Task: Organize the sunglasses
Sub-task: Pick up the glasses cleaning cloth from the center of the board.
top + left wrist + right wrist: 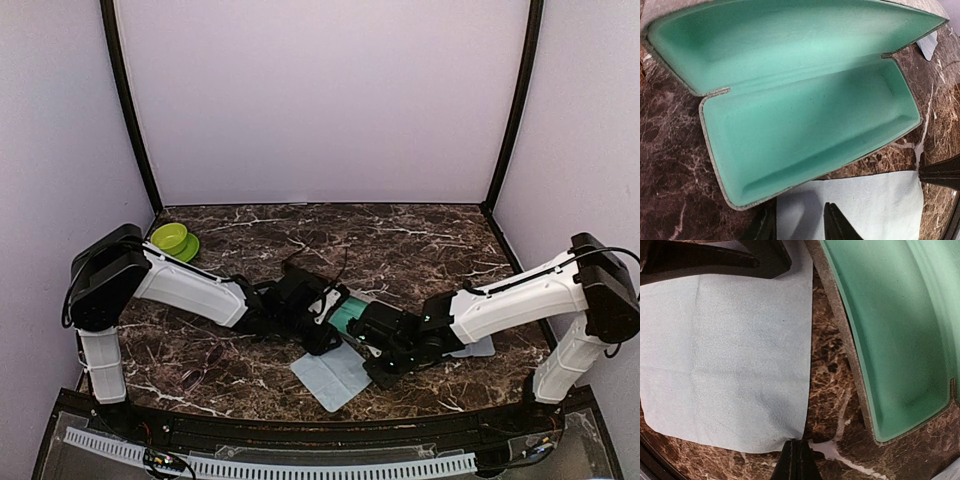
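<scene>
An open case [810, 135] is seen across the left wrist view with its lid tipped back; only bare teal lining is shown inside. A green bowl [168, 237] is placed at the upper left of the top view. A light-blue cloth [865, 200] is spread just below the case. The left claw [799, 217] is held partly open over it, gripping nothing. The right claw [796, 455] is pressed shut at the cloth's corner; whether cloth is pinched cannot be told. The sunglasses [205, 365], thin and pale-framed, are faintly made out at the lower left of the top view, well apart from the case.
</scene>
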`<state>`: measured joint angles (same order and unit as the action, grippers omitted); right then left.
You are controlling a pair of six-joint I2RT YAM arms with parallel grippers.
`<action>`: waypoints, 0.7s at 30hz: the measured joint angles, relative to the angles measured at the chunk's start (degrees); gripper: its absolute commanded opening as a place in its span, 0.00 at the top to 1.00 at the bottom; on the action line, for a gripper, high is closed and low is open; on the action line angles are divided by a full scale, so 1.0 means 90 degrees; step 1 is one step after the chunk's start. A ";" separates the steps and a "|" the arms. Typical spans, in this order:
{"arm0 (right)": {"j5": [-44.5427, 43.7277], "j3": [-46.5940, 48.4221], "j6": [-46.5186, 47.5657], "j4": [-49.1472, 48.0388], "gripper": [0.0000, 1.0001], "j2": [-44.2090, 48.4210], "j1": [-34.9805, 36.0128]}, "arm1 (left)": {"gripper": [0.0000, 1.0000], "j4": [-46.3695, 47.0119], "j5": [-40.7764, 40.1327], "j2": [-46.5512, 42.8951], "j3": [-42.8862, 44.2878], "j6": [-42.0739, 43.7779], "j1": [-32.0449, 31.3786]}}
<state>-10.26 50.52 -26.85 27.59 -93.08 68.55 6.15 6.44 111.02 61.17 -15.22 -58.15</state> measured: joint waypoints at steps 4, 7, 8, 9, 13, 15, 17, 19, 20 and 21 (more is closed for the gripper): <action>-0.0002 -0.0056 -0.0029 -0.0078 1.00 0.0000 0.0000 | 0.71 -0.0124 -0.0272 0.0073 0.0138 -0.0002 -0.0107; -0.0002 -0.0107 -0.0049 -0.0112 1.00 0.0000 0.0000 | 0.75 -0.0228 -0.0486 0.0092 0.0192 -0.0015 -0.0194; 0.0000 -0.0119 -0.0053 -0.0117 1.00 0.0000 0.0000 | 0.76 -0.0255 -0.0568 0.0092 0.0202 -0.0022 -0.0228; 0.0000 -0.0124 -0.0056 -0.0119 1.00 0.0000 0.0000 | 0.77 -0.0277 -0.0631 0.0092 0.0206 -0.0027 -0.0255; -0.0002 -0.0138 -0.0075 -0.0177 1.00 0.0000 0.0000 | 0.85 -0.0393 -0.0809 0.0092 0.0248 -0.0063 -0.0328; -0.0002 -0.0160 -0.0085 -0.0226 1.00 0.0000 0.0000 | 0.90 -0.0454 -0.0874 0.0092 0.0262 -0.0102 -0.0345; -0.0002 -0.0206 -0.0102 -0.0277 1.00 0.0027 0.0000 | 0.96 -0.0486 -0.0928 0.0092 0.0265 -0.0158 -0.0350; 0.0002 -0.0255 -0.0121 -0.0299 1.00 0.0119 0.0000 | 1.00 -0.0512 -0.0991 0.0090 0.0265 -0.0204 -0.0350; 0.0002 -0.0260 -0.0126 -0.0325 1.00 0.0163 0.0000 | 1.00 -0.0512 -0.1003 0.0087 0.0265 -0.0245 -0.0350; 0.0005 -0.0260 -0.0126 -0.0367 1.00 0.0194 0.0000 | 1.00 -0.0525 -0.1022 0.0080 0.0262 -0.0284 -0.0350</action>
<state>-10.22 48.18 -27.99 24.29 -91.33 68.55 1.43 -2.76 111.74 63.53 -17.78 -61.30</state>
